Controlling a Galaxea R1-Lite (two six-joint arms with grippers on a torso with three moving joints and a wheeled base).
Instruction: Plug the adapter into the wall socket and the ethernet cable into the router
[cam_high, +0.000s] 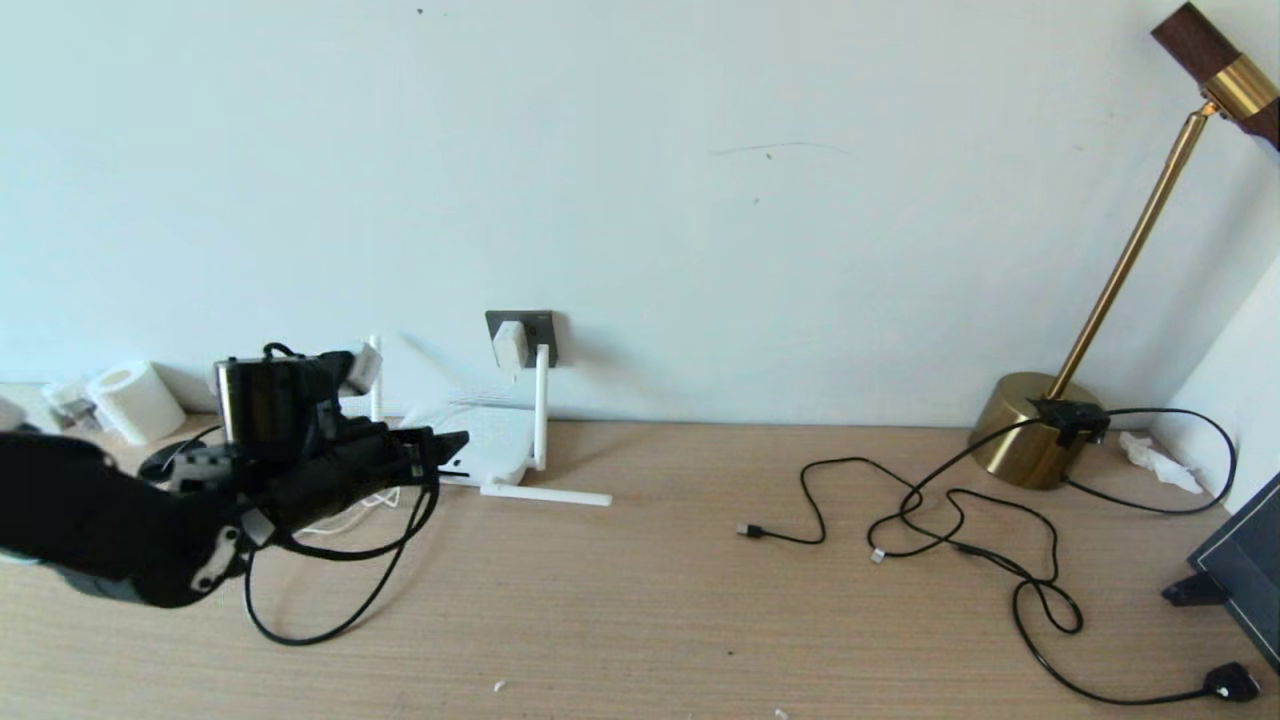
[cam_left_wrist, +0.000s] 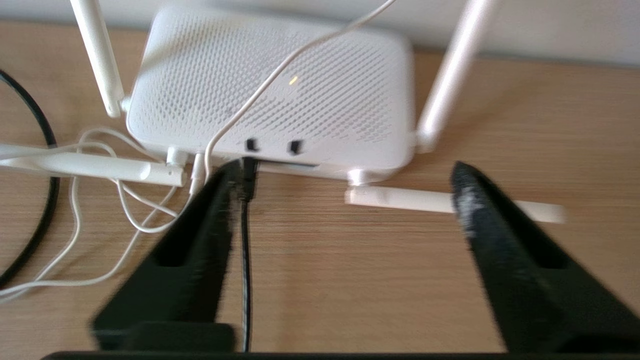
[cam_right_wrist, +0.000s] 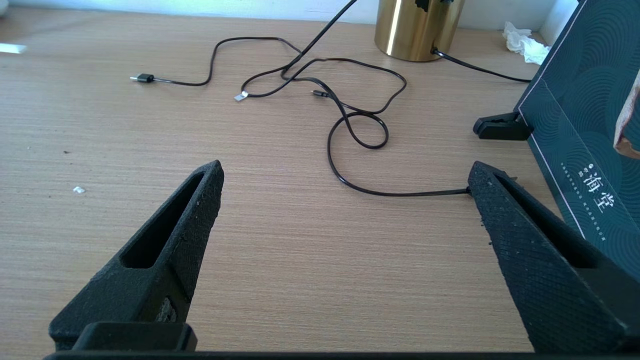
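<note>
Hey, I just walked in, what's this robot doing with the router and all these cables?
It is wiring up the router on the desk. The adapter already sits in the wall socket. The left claw is open right at the router's front edge, one finger beside the ethernet cable, whose end reaches the ports and looks plugged in. The right claw hangs open over bare desk near the thin black cables, holding nothing.

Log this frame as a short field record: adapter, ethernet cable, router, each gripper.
adapter: on the wall socket, appears plugged in
ethernet cable: plug end at the router's front ports
router: on the desk below the socket
left gripper: open, in front of the router
right gripper: open, over bare desk, holding nothing
</note>
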